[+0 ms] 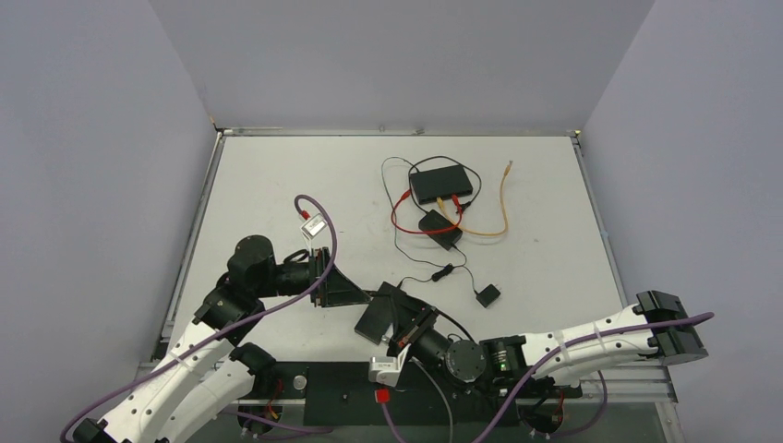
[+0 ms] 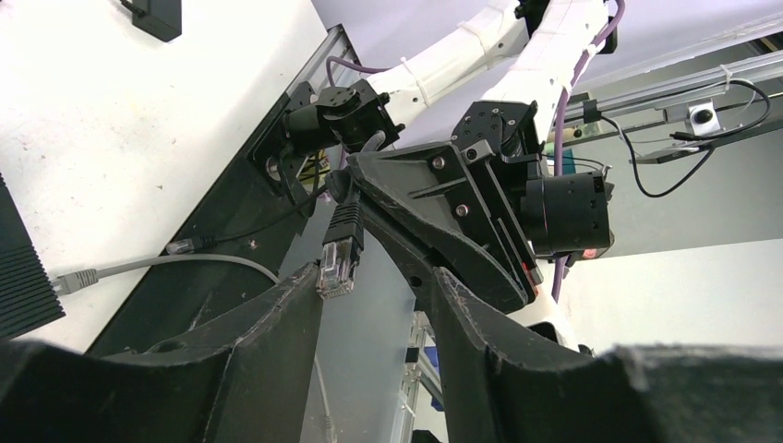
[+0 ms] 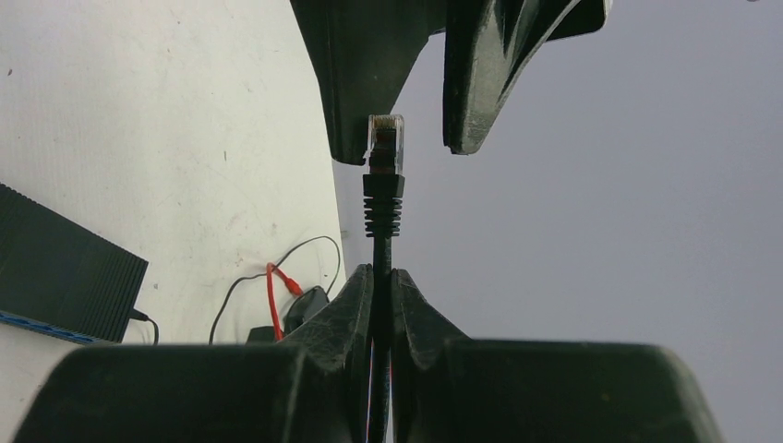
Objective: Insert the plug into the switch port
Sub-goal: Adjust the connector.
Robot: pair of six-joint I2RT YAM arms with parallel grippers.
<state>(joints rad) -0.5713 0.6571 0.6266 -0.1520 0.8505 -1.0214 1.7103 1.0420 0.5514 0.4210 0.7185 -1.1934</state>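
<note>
The black cable's clear-tipped plug (image 3: 385, 138) stands up from my right gripper (image 3: 381, 272), which is shut on the cable just below the plug's boot. My left gripper (image 2: 377, 277) is open, and the plug (image 2: 337, 260) sits between its fingers, close to the left fingertip (image 2: 300, 286). In the top view both grippers meet near the table's front middle, the left gripper (image 1: 363, 300) facing the right gripper (image 1: 397, 320). The black switch (image 1: 441, 183) lies at the back centre with a red and an orange cable plugged in, far from both grippers.
A smaller black box (image 1: 439, 229) lies in front of the switch amid red, orange and black wires. A small black adapter (image 1: 487, 295) sits at front right. A ribbed black box (image 2: 18, 277) with a grey cable (image 2: 138, 266) lies beside the grippers.
</note>
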